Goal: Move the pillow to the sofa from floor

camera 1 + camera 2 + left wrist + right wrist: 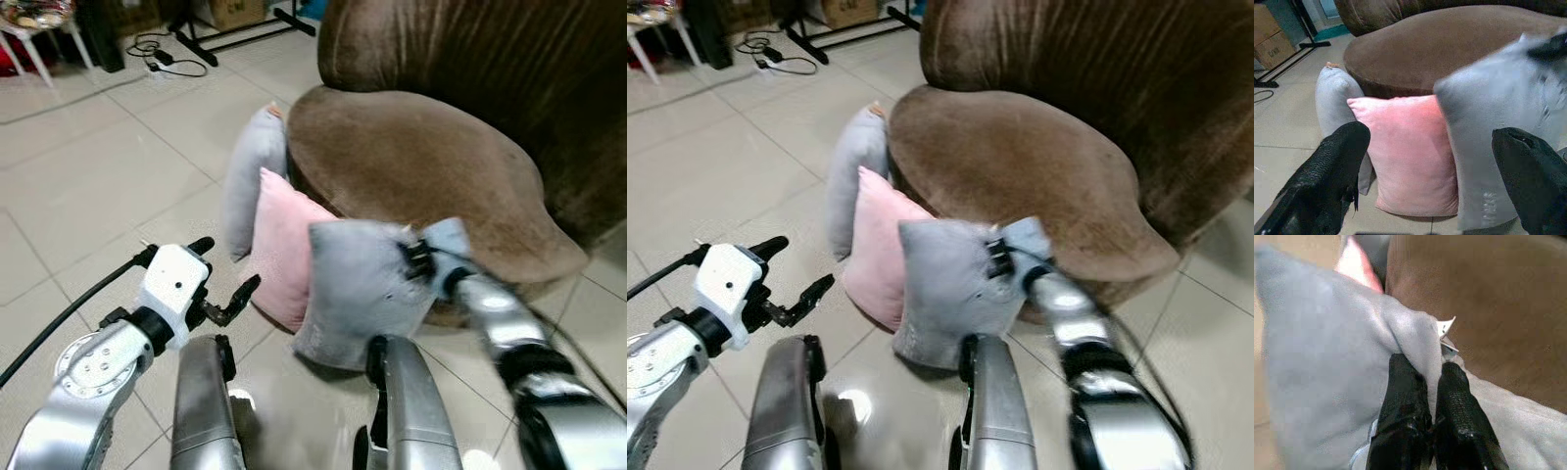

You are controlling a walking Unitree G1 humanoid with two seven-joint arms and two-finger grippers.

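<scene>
Three pillows lean against the brown sofa (411, 157) on the tiled floor: a grey pillow (358, 289) nearest me, a pink pillow (284, 250) behind it, and another grey pillow (253, 176) farther back. My right gripper (416, 259) is shut on the top edge of the near grey pillow (1327, 357), its fingers (1403, 382) pinching a fold of fabric. That pillow looks blurred. My left gripper (227, 279) is open, low at the left, apart from the pillows, facing the pink pillow (1405, 147).
A black cable (162, 54) and a stand's black legs (235, 34) lie on the floor at the back left. A cardboard box (235, 10) stands behind them. A white table leg (39, 49) shows at the far left. Open tile lies to my left.
</scene>
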